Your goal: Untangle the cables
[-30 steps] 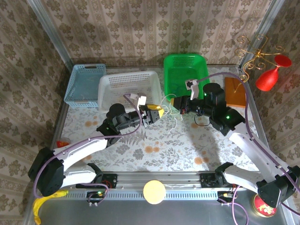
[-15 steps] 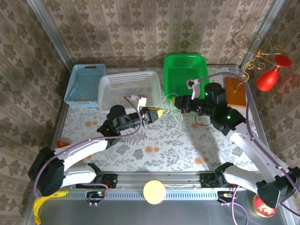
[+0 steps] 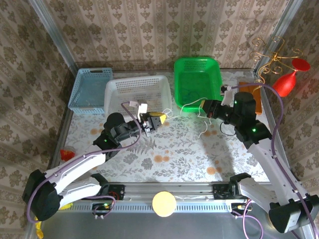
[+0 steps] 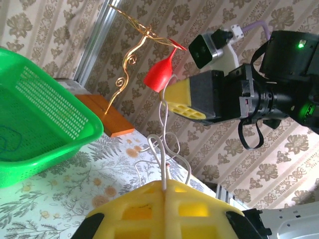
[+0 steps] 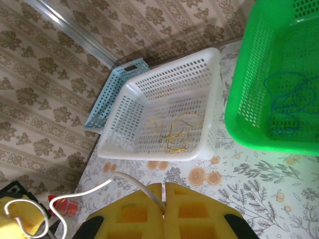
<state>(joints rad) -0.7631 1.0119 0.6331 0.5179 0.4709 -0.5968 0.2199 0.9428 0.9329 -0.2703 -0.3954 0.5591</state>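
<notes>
Cable (image 3: 185, 106) — thin, pale, looped — spans left end effector (image 3: 160, 118) and right end effector (image 3: 206, 107), both clamped on it.

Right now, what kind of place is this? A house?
Probably a robot practice booth, not a house. Wallpapered panels box in a small table, the left gripper and right gripper hold a white cable between them, and a green basket and white basket sit behind.
</notes>
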